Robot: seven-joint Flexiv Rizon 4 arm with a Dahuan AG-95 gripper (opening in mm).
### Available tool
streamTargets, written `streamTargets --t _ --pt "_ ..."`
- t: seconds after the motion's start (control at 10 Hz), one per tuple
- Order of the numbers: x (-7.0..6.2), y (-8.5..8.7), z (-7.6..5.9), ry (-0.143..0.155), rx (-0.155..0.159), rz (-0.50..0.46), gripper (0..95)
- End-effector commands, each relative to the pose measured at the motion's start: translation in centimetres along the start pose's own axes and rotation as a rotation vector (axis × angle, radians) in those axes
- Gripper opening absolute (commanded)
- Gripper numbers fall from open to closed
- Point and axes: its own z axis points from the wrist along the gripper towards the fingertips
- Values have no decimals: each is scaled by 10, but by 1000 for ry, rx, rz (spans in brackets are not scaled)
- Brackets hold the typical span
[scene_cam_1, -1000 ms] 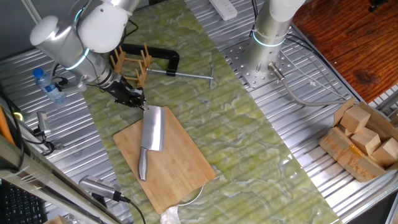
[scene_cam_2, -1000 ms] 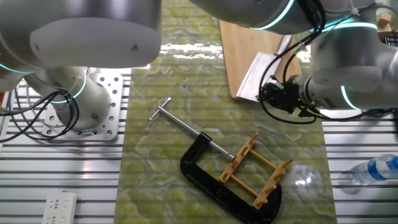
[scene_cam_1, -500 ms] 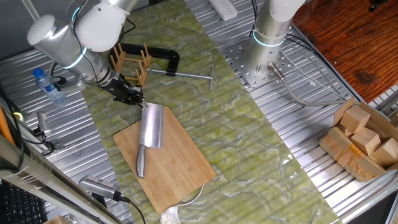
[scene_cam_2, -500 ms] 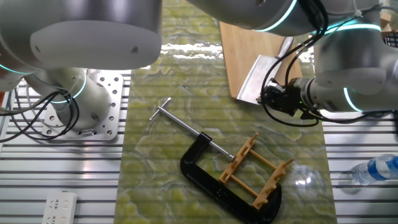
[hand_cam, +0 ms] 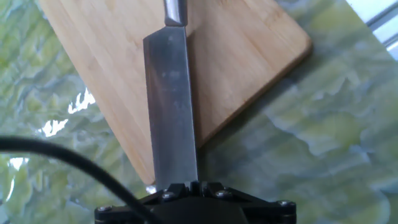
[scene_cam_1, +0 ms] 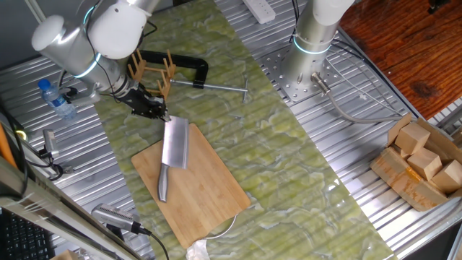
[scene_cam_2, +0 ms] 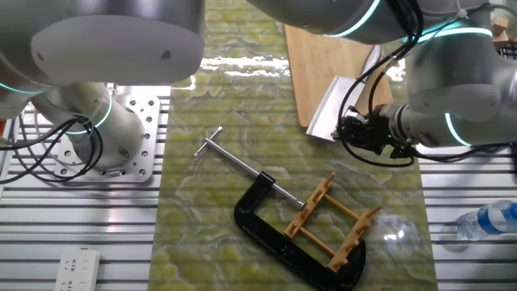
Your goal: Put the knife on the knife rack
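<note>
The knife (scene_cam_1: 175, 143) is a cleaver with a grey blade and slim silver handle, lying over the bamboo cutting board (scene_cam_1: 206, 195). My gripper (scene_cam_1: 160, 115) is shut on the blade's far end at the board's back corner. In the hand view the blade (hand_cam: 171, 106) runs straight up from my gripper (hand_cam: 186, 184) over the board (hand_cam: 242, 56). In the other fixed view the blade (scene_cam_2: 329, 101) slopes down into my gripper (scene_cam_2: 346, 133). The knife rack (scene_cam_1: 151, 72), light wooden pegs on a frame, stands just behind my gripper, and shows as the rack (scene_cam_2: 335, 226) there too.
A black C-clamp (scene_cam_1: 186, 66) with a steel bar lies against the rack, seen also as the clamp (scene_cam_2: 271, 230). A water bottle (scene_cam_1: 55, 98) stands at the left. A second arm's base (scene_cam_1: 312, 43) is at the back. A box of wooden blocks (scene_cam_1: 422, 162) sits right.
My gripper has shifted slightly back and left toward the rack, pulling the knife's blade end with it; the handle has swung a little to the left on the board.
</note>
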Motion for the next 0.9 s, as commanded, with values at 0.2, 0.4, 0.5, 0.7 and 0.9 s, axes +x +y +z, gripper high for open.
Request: streamTargets --t 0.2,0.4,0.5,0.7,0.9 --pt "12 -1 -1 2 5 -13 0" --pt "15 -3 1 1 7 -32 0" --pt "14 -5 3 2 5 -43 0" --pt "13 -8 7 2 3 -70 0" --pt "12 -9 7 18 -11 -75 0"
